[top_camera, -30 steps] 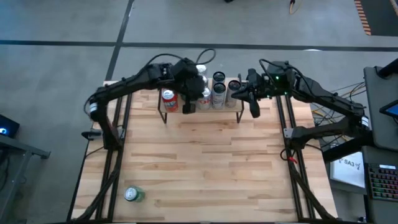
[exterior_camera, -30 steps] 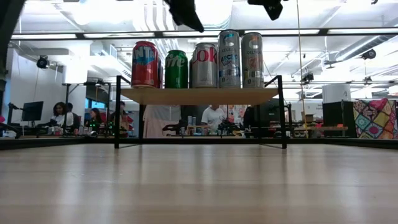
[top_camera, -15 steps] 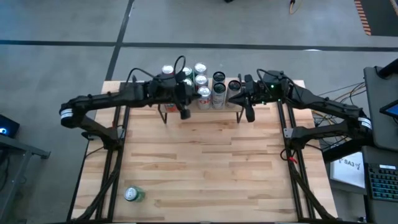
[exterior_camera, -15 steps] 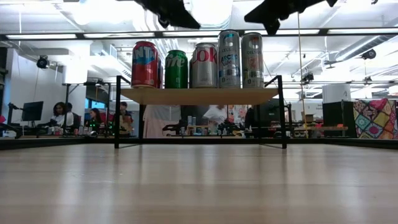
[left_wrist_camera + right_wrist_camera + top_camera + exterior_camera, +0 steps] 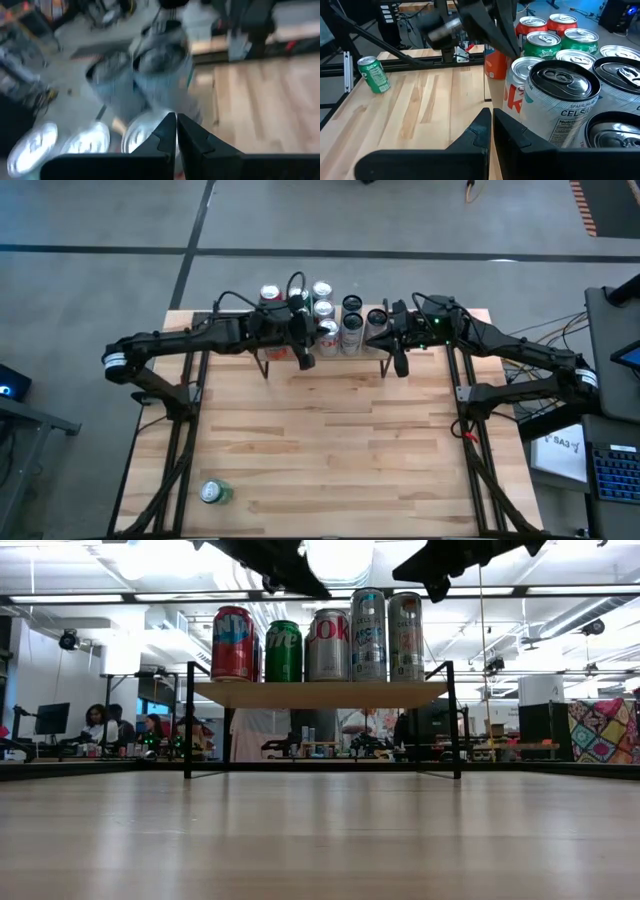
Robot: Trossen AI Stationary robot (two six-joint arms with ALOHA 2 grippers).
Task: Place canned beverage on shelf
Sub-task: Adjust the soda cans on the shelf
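The shelf (image 5: 320,693) stands at the table's far edge and carries several upright cans (image 5: 327,645), red, green and silver, resting on their bases. One more green can (image 5: 213,493) stands on the table near its front left corner, also seen as a green can (image 5: 374,74) in the right wrist view. My left gripper (image 5: 307,362) hangs shut above the shelf's front left part, over the can tops (image 5: 142,135). My right gripper (image 5: 402,367) hangs shut above the shelf's front right end, beside the silver cans (image 5: 560,107). Neither holds anything.
The wooden tabletop (image 5: 330,450) lies bare between the shelf and the near edge, apart from the green can. Black arm frames (image 5: 185,440) run along both sides. Beyond the table, people sit at desks (image 5: 100,725) in the room.
My left arm has stretched out at about the same height over the shelf's left part, and its gripper has tipped from pointing steeply down to almost level. My right gripper has sunk a little over the shelf's right end. Both stay shut. No can has moved.
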